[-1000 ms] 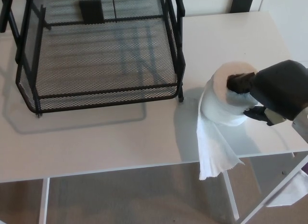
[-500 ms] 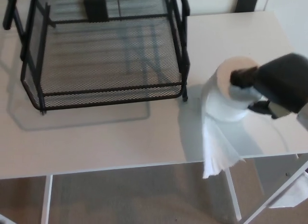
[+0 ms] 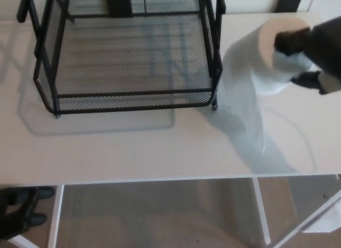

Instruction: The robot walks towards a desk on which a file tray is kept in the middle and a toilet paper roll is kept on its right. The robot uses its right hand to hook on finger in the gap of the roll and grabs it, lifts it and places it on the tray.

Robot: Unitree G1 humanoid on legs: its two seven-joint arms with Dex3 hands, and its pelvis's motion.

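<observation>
The white toilet paper roll (image 3: 269,58) hangs above the white desk (image 3: 133,146), just right of the black mesh file tray (image 3: 133,101). My right hand (image 3: 318,48) comes in from the right edge and is shut on the roll, with one finger (image 3: 290,41) hooked into the roll's core. A loose tail of paper (image 3: 246,106) trails down from the roll, blurred, towards the desk. At the bottom left corner a dark shape (image 3: 16,212) looks like my left hand, below the desk's front edge.
The tray's right posts (image 3: 217,50) stand close to the roll. The desk's front edge (image 3: 160,181) runs across the lower picture, with grey carpet (image 3: 160,216) and white desk legs (image 3: 261,210) below it.
The right hand has lifted the roll off the desk; it now sits higher in the picture, clear of the tray's side, its tail trailing. The camera has also shifted, and a dark shape has appeared at the bottom left.
</observation>
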